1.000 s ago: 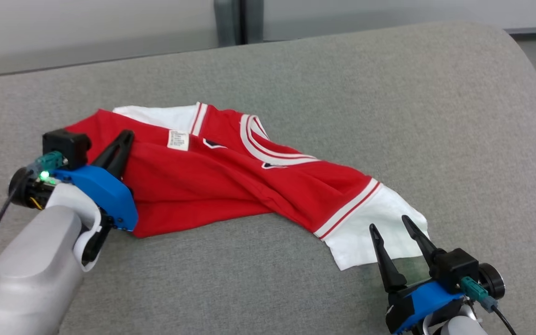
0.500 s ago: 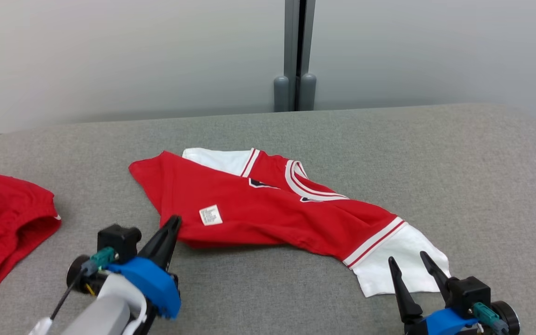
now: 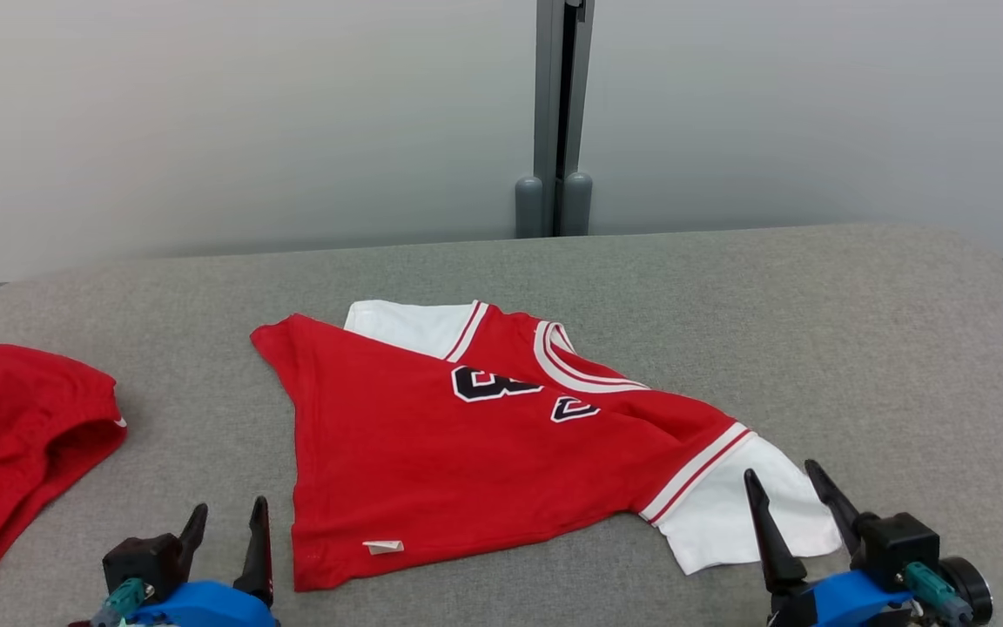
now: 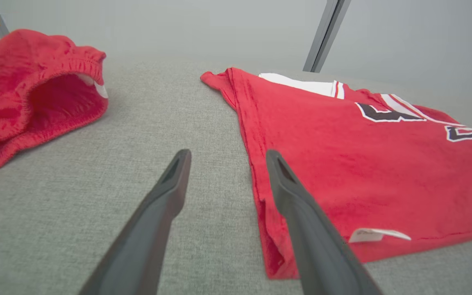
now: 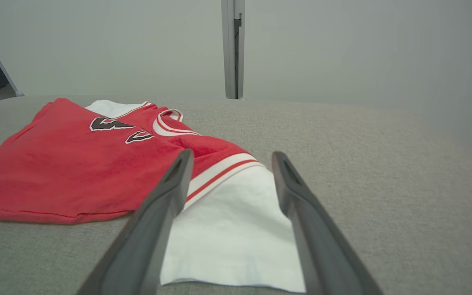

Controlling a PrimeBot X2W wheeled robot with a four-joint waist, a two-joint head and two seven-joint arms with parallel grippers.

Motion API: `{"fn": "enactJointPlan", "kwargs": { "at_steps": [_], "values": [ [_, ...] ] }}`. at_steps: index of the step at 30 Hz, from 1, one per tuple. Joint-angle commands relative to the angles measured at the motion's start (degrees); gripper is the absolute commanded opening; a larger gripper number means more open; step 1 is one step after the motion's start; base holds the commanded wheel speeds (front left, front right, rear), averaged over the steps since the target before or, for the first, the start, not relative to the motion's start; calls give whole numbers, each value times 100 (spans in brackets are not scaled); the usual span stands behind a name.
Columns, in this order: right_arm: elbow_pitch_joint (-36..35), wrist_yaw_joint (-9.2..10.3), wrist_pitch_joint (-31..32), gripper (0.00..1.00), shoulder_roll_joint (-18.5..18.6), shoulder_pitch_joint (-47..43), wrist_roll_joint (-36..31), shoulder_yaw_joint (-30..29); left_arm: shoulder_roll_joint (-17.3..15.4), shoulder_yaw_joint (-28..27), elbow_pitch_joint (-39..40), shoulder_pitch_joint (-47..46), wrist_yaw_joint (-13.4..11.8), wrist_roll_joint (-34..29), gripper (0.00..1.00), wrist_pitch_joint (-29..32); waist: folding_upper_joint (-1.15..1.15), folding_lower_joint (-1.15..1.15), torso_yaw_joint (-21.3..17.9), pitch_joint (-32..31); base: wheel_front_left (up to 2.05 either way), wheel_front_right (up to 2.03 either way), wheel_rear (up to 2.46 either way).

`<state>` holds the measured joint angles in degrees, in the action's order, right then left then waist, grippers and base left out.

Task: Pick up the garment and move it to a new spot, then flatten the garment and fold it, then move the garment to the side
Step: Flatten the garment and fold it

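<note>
Here the red knit jersey with white sleeves [image 3: 432, 470] lies spread on the grey fabric-covered surface [image 3: 858, 348], reaching from one end effector to the other. The left end effector [image 3: 228, 514] is empty, its two dark fingers parted by a moderate gap. The jersey's lower corner sits just to its right. In the left wrist view the hem edge runs up alongside the right-hand finger, though whether finger and cloth touch cannot be told. A small white label [image 3: 383, 547] sticks out at the hem, a little right of that end effector. Well off to its left lies a crumpled red garment with an elastic opening [image 3: 14, 435], apart from the jersey. The right end effector [image 3: 782, 475] likewise holds nothing, its fingers spread to a similar width. The jersey's near white sleeve [image 5: 236, 229] lies directly ahead of it and shows between the two fingers in the right wrist view; contact there cannot be judged. Ahead and to the left of the right end effector, past the red-and-white striped sleeve band [image 3: 697, 461], black numerals edged in white [image 3: 486, 383] cross the chest, with the striped V-neck collar [image 3: 562, 361] just beyond them. The other white sleeve [image 3: 406, 324] pokes out at the jersey's far edge. Beyond both end effectors, past the surface, a grey vertical post [image 3: 554, 113] stands against a pale wall [image 3: 205, 113].
</note>
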<state>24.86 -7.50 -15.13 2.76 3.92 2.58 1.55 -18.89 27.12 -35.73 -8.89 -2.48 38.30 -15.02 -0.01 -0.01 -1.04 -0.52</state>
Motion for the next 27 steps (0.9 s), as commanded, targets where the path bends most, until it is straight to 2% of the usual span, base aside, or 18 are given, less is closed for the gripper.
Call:
{"fn": "enactJointPlan", "kwargs": {
  "at_steps": [1,9,15,19,20,27],
  "values": [
    [-104,1,-3,100,26,97,-5,-20,96,-254,172,114,-43,-192,100,-18,1,1,-28,-10,0,0,0],
    [-256,1,-3,100,24,416,-60,24,463,-1257,576,294,61,-1108,100,-19,1,1,-169,-51,0,0,0],
    [-18,1,-3,100,24,428,-100,71,754,-1795,555,515,301,-1576,100,-19,1,1,-229,-54,0,0,0],
    [69,1,-3,100,25,409,-77,108,938,-2039,477,595,486,-1788,100,-19,1,1,-228,-40,0,0,0],
    [69,1,-3,100,25,409,-77,108,938,-2039,477,595,486,-1788,100,-19,1,1,-228,-40,0,0,0],
    [95,1,-3,100,25,383,-118,149,1194,-2066,-52,561,891,-1861,100,-19,1,1,-257,50,0,0,0]
  ]
}}
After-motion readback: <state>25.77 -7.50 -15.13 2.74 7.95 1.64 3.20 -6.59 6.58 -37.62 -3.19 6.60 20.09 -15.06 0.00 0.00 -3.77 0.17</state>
